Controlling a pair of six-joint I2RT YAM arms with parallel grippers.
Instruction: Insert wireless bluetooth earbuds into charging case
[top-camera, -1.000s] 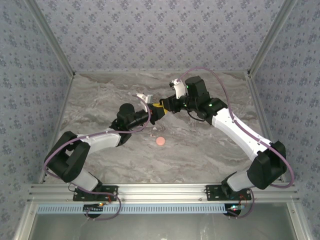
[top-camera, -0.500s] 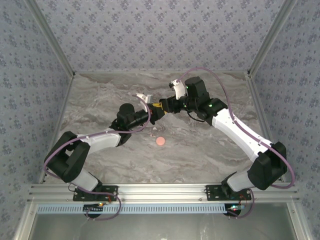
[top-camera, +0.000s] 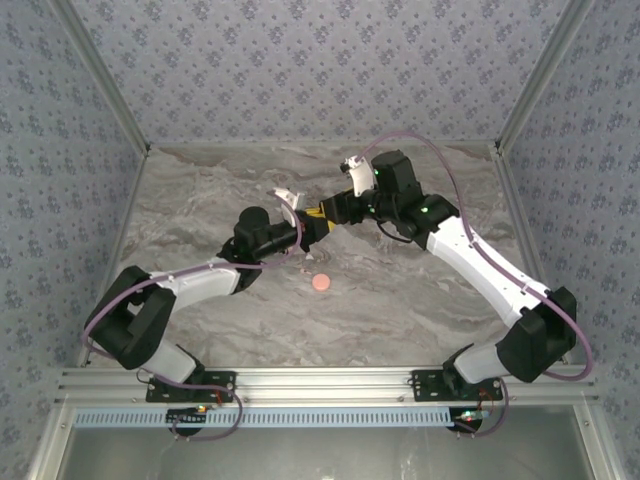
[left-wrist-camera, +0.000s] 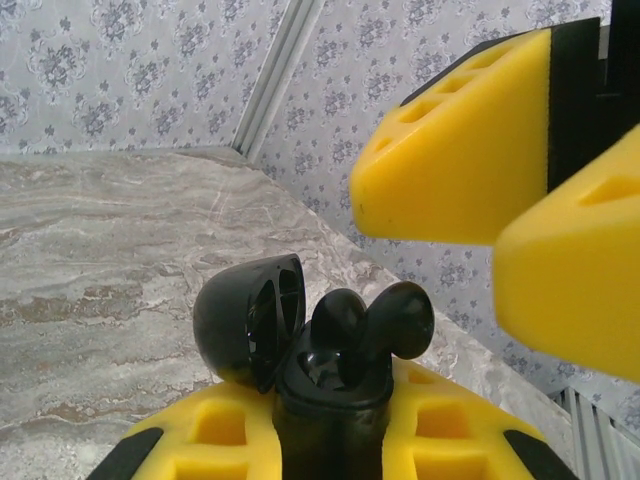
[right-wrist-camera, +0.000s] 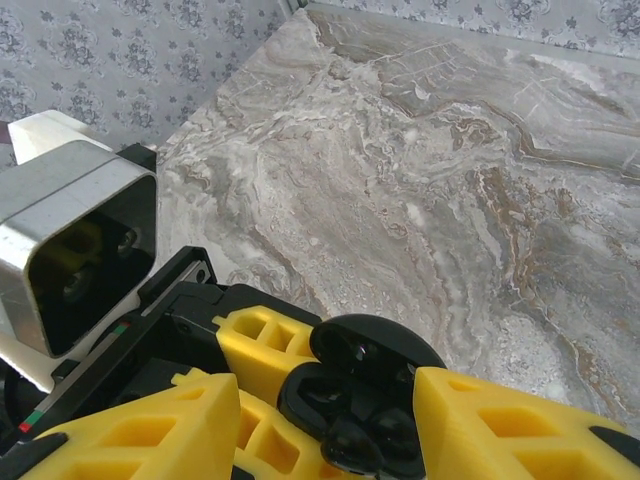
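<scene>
Marbled worktop (top-camera: 420, 290) and patterned walls (top-camera: 300, 70) are shown behind the action. Two black earbuds (left-wrist-camera: 400, 316) are seen standing in the wells of the charging case (left-wrist-camera: 328, 400), its lid (left-wrist-camera: 248, 322) thrown back; both appear to sit proud. The case is clenched by the left gripper (top-camera: 314, 230) and held aloft over the worktop's middle, toward its far edge. The right gripper (left-wrist-camera: 435, 245) is poised just beside it, jaws parted and empty. Insertion is judged nearly done; a gentle press to seat the buds, then closing the lid, is called for next. A pink disc (top-camera: 320, 283) is seen lying nearer the front edge.
</scene>
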